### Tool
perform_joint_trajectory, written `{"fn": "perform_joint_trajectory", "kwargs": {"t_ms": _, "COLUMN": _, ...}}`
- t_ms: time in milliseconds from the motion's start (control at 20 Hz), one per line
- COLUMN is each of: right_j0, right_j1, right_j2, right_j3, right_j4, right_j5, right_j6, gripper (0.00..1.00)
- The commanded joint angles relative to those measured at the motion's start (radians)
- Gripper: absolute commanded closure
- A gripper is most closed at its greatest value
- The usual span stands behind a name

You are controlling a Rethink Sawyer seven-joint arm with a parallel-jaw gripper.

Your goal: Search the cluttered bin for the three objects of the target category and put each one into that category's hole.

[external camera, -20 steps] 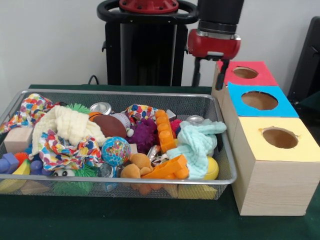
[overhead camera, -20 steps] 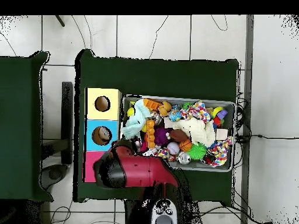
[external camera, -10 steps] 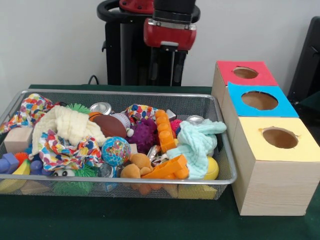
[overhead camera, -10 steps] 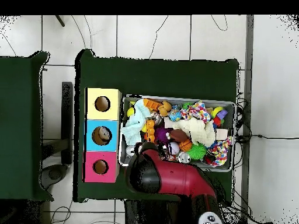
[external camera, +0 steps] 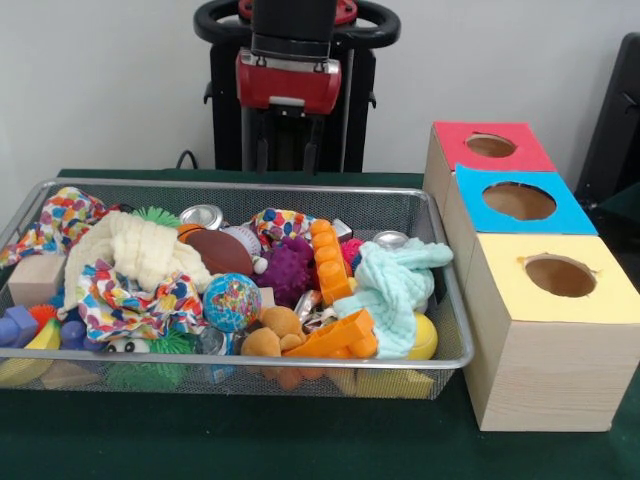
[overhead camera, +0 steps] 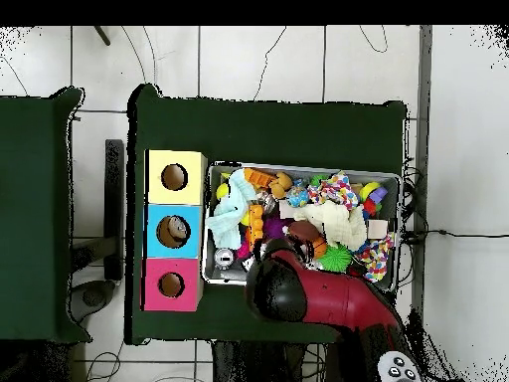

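Note:
The wire mesh bin (external camera: 240, 187) lies across the table, full of toys and cloths; it also shows in the overhead view (overhead camera: 298, 167). My gripper (external camera: 286, 155) hangs open and empty above the bin's far rim, near its middle. In the overhead view the red arm (overhead camera: 298, 293) hides it. A see-through crinkly bit of plastic (external camera: 212, 342) shows low at the bin's front, half buried. The blue-topped box's round hole (external camera: 519, 201) is to the right of the bin; in the overhead view something pale lies inside that hole (overhead camera: 174, 231).
A red-topped box (external camera: 490, 146) and a yellow-topped box (external camera: 558, 276) flank the blue one. In the bin lie a globe-printed ball (external camera: 231, 301), two metal tins (external camera: 202, 216) (external camera: 390, 239), a mint cloth (external camera: 395, 285), a cream cloth (external camera: 135, 250) and an orange brick (external camera: 330, 265).
The gripper has swung from above the red-topped box leftward in the front view to above the bin's far rim. Nothing in the bin has moved.

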Motion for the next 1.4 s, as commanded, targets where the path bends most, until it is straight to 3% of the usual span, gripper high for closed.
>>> {"fn": "perform_joint_trajectory", "kwargs": {"t_ms": 50, "right_j0": 0.015, "right_j1": 0.055, "right_j2": 0.120, "right_j3": -0.081, "right_j4": -0.044, "right_j5": 0.122, "right_j6": -0.012, "gripper": 0.00}}
{"fn": "perform_joint_trajectory", "kwargs": {"t_ms": 350, "right_j0": 0.019, "right_j1": -0.019, "right_j2": 0.129, "right_j3": -0.032, "right_j4": -0.044, "right_j5": 0.101, "right_j6": 0.008, "gripper": 0.00}}
{"fn": "perform_joint_trajectory", "kwargs": {"t_ms": 500, "right_j0": 0.055, "right_j1": -0.029, "right_j2": 0.097, "right_j3": -0.102, "right_j4": -0.022, "right_j5": 0.176, "right_j6": 0.017, "gripper": 0.00}}
{"fn": "perform_joint_trajectory", "kwargs": {"t_ms": 800, "right_j0": 0.086, "right_j1": -0.025, "right_j2": 0.050, "right_j3": -0.208, "right_j4": -0.047, "right_j5": 0.179, "right_j6": 0.015, "gripper": 0.00}}
{"fn": "perform_joint_trajectory", "kwargs": {"t_ms": 1050, "right_j0": 0.057, "right_j1": -0.018, "right_j2": 0.115, "right_j3": -0.241, "right_j4": -0.021, "right_j5": 0.222, "right_j6": -0.015, "gripper": 0.00}}
{"fn": "perform_joint_trajectory", "kwargs": {"t_ms": 1400, "right_j0": 0.089, "right_j1": 0.002, "right_j2": 0.054, "right_j3": -0.292, "right_j4": -0.078, "right_j5": 0.212, "right_j6": -0.008, "gripper": 0.00}}
